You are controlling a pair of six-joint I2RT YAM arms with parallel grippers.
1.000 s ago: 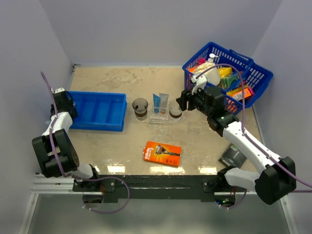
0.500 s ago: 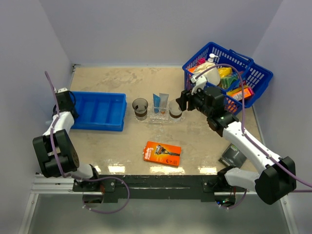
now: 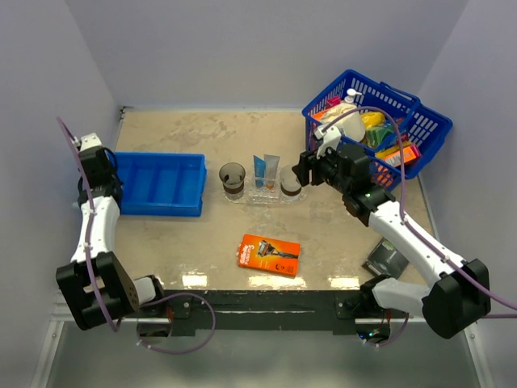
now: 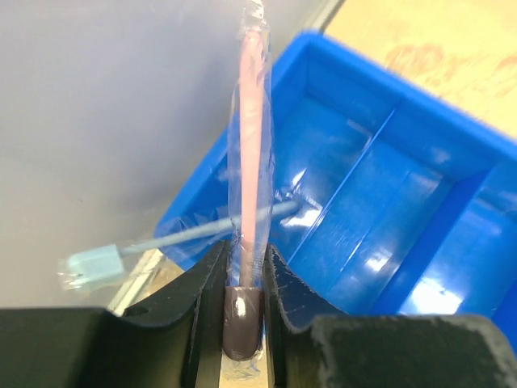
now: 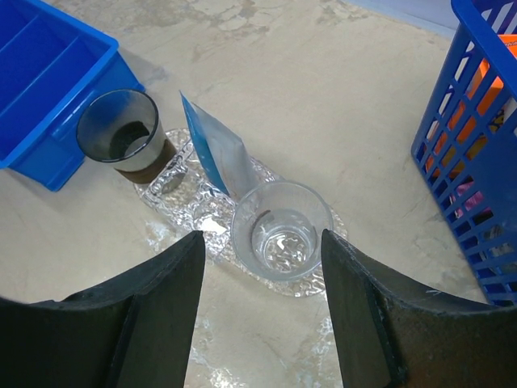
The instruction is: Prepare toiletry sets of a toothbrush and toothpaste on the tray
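My left gripper (image 3: 91, 158) is shut on a pink toothbrush (image 4: 252, 145) in a clear wrapper, held over the left end of the blue compartment bin (image 3: 161, 184). A second, blue-grey wrapped toothbrush (image 4: 186, 238) lies across that bin's rim. The clear tray (image 3: 266, 197) in mid-table holds two blue-and-white toothpaste tubes (image 3: 266, 170) and a cup at each end. My right gripper (image 3: 303, 171) is open and empty, its jaws straddling the air above the clear cup (image 5: 281, 229) on the tray (image 5: 210, 218). One toothpaste tube (image 5: 218, 153) leans beside that cup.
A brownish cup (image 5: 129, 133) stands at the tray's left end. An orange razor pack (image 3: 270, 254) lies near the front. A blue wire basket (image 3: 376, 121) of items stands at the back right. A dark packet (image 3: 386, 257) lies by the right arm's base.
My left gripper has moved up and a little left from the bin's left end, with the pink toothbrush in it. The right arm has not moved.
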